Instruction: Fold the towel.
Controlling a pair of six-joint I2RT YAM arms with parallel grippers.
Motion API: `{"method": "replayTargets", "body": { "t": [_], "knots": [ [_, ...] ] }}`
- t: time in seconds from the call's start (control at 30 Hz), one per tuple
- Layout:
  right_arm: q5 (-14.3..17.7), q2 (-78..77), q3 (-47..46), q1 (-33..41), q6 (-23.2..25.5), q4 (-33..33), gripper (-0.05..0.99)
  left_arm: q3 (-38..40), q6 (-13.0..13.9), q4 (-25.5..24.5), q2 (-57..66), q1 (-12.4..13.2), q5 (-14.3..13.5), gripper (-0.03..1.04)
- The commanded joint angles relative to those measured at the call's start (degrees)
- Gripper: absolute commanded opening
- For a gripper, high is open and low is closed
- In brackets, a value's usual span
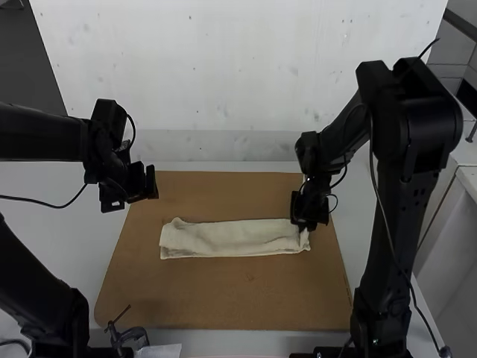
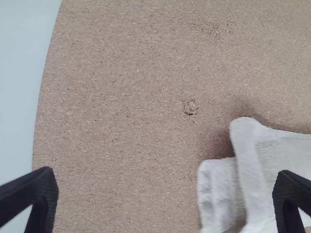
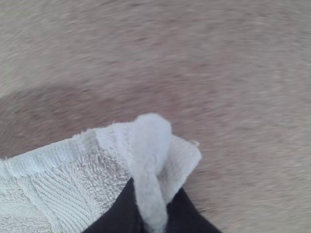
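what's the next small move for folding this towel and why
The right tool should probably lift its end of the towel and fold it leftward: it pinches cloth there, the towel lies in a long narrow strip on the board, and the open left tool holds nothing.

Towel on board, board on table

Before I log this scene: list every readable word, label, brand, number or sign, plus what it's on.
None readable.
Towel: plain, ribbed weave in places, no lettering I can make out.
Brown board: dark marks and specks, not characters.
Left arm, right arm: no legible print.
Pale sheet at the near edge: cut off, can't tell if anything's printed on it.
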Motion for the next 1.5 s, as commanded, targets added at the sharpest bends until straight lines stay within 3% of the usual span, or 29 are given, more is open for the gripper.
{"method": "replayTargets", "body": {
  "t": [0.0,0.4,0.63,0.73,0.9,1.13,1.47],
  "knots": [
    [3.4,-4.2,-0.7,-8.8,-6.4,-0.7,0.02,-0.6,0.8,-0.1,-2.4,0.6,0.5,0.99],
    [1.7,-5.9,1.9,-29.4,-19.3,-0.7,0.02,-1.8,0.5,-0.5,-4.3,-0.4,0.3,0.99],
    [0.7,-7.5,3.8,-30.9,-20.7,-3.0,0.02,-1.7,0.5,-0.5,-4.3,-0.5,-0.2,0.98],
    [0.7,-8.5,3.6,-27.0,-18.7,-4.0,0.02,-1.8,0.5,-0.5,-4.4,-0.6,-0.2,0.98],
    [0.7,-9.8,3.1,-13.7,-11.4,-5.4,0.02,-1.7,0.2,-0.4,-4.4,-1.0,-0.3,0.98],
    [4.5,-6.9,8.0,6.9,-0.7,-7.7,0.02,-2.4,0.1,-0.4,-4.8,-1.5,-0.3,0.98],
    [7.2,3.4,19.0,19.0,5.3,-11.6,0.02,-3.4,0.4,-0.4,-5.7,-1.1,-0.5,0.98]
  ]
}}
